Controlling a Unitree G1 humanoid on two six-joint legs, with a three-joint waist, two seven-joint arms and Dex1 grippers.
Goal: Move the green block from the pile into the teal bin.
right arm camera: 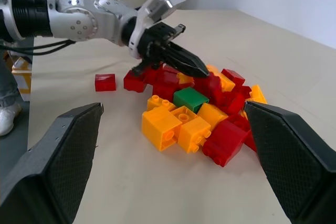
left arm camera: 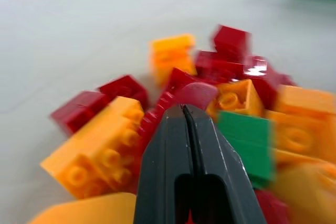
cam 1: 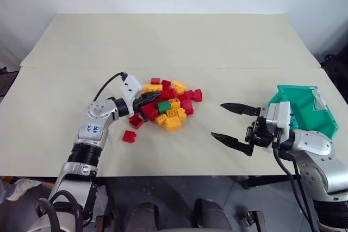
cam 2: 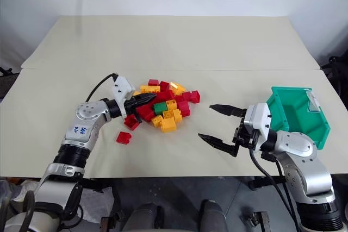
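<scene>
Left eye view: your left gripper, fingers pinched empty, noses the pile; green block unpicked, teal bin waits; right gripper gapes.

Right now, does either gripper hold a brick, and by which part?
No. The left gripper is shut empty, its tip against the pile beside the green block; the right gripper is open and empty.

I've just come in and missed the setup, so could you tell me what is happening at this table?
A humanoid robot is working at a pile of red and yellow bricks to get the green block into the teal bin. Its left end effector, shut with nothing in it, has its tip at the pile right beside the green block, which lies among the other bricks. The right end effector hangs wide open between pile and bin.
</scene>
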